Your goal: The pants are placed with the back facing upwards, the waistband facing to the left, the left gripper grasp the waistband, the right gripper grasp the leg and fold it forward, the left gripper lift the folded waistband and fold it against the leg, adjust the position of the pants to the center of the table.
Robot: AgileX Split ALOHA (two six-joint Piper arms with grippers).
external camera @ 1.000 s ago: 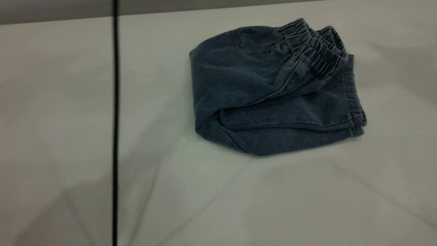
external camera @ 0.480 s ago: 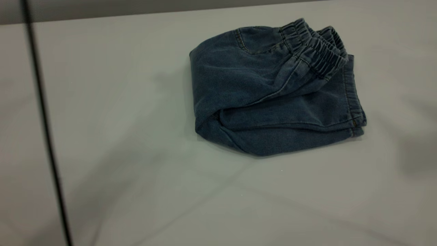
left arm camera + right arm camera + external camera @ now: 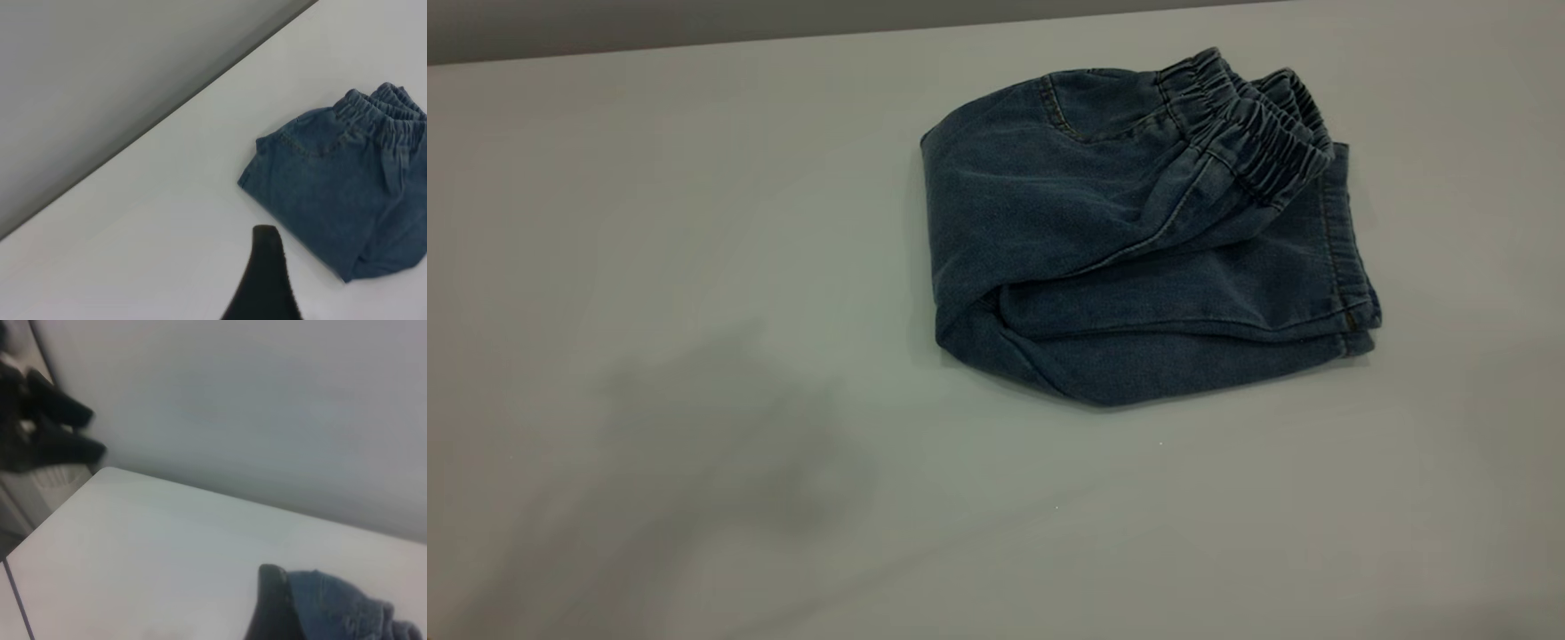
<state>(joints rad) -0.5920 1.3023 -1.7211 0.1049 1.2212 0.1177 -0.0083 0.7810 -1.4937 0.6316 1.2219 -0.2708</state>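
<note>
The pants (image 3: 1129,240) lie folded into a compact blue denim bundle on the table (image 3: 694,267), right of centre and towards the far edge. The gathered waistband (image 3: 1249,124) rests on top at the bundle's far right, over the leg (image 3: 1192,298), whose stitched hem (image 3: 1347,258) faces right. Neither gripper shows in the exterior view, and nothing touches the denim. In the left wrist view, my left gripper (image 3: 265,280) appears as a dark tip above the bare table, short of the pants (image 3: 340,193). The tip of my right gripper (image 3: 273,607) is seen in front of the pants (image 3: 333,607).
A grey wall (image 3: 605,27) runs behind the table's far edge. A soft shadow (image 3: 720,427) lies on the table at the front left. My left gripper hangs in the air at the left in the right wrist view.
A thin black line that crossed the exterior view has swept left and out of view. The shadows on the table have shifted. The pants have not moved.
</note>
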